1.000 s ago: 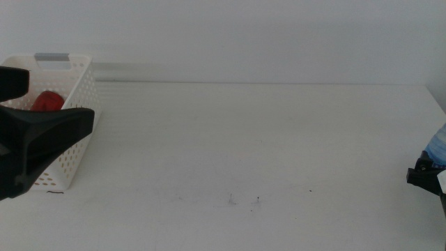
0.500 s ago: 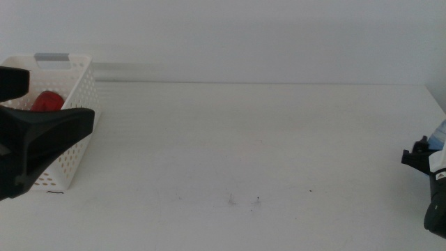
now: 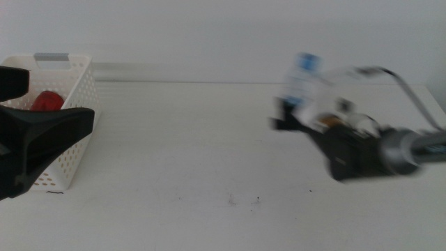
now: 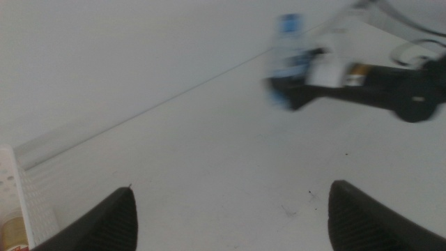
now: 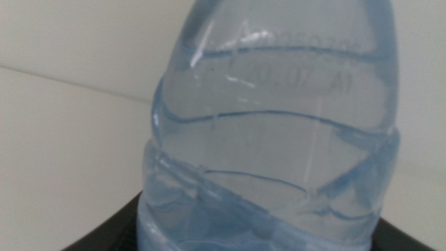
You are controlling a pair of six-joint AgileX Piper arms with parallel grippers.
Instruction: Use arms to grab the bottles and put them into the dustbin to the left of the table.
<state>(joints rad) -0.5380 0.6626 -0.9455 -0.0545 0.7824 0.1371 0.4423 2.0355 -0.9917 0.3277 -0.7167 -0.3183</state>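
A small clear water bottle with a blue cap (image 3: 304,78) hangs upright above the table's right half, blurred by motion, with my right gripper (image 3: 291,113) shut on its lower body. In the right wrist view the bottle (image 5: 272,132) fills the picture, dark jaws hugging its base. The white perforated dustbin (image 3: 75,75) stands at the far left with a red can (image 3: 46,102) lying inside. My left gripper (image 4: 231,187) hovers open and empty beside the dustbin (image 4: 8,199). From there the bottle (image 4: 286,56) and the right arm (image 4: 390,78) show across the table.
The white table (image 3: 195,146) carries a few tiny dark specks (image 3: 256,201) near the front. A thin cable (image 3: 404,87) loops over the right arm. A yellowish object (image 4: 14,230) shows inside the dustbin in the left wrist view.
The right arm has swung in fast from the right edge toward the table's middle, carrying the water bottle leftward and higher. The left gripper has stayed still.
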